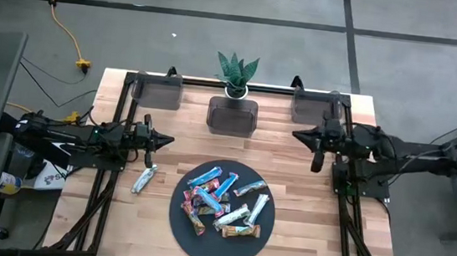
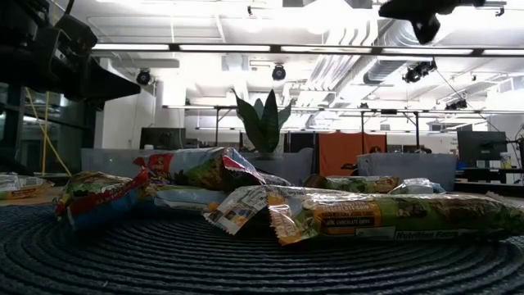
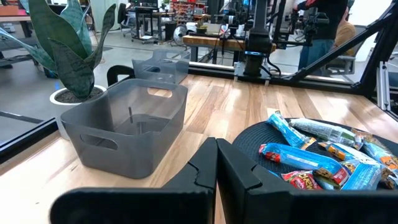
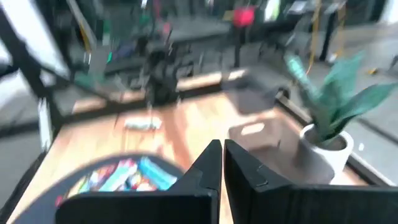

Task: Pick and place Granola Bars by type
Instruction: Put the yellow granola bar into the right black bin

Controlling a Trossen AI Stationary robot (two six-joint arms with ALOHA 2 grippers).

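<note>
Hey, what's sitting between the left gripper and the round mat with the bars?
In the high view, one silver-green bar lies on bare wood between the left gripper and the mat.

Both arms matte black, boxy links with rounded joint housings. Left arm (image 1: pixel 84 138), left-centre of the high view: white streaks or markings along the upper link near the frame's left edge, thin dark cables trailing by its base. Right arm (image 1: pixel 378 151), right-centre: longer bare black link running to the right edge, no visible markings. Left gripper (image 3: pixel 216 163), bottom centre of its wrist view — two black angular fingers (image 3: pixel 202 168) with stepped inner faces, mounted on a wide flat black crossbar. Right gripper (image 4: pixel 222 163) — same finger shape, same black crossbar across the bottom of the frame.
</note>
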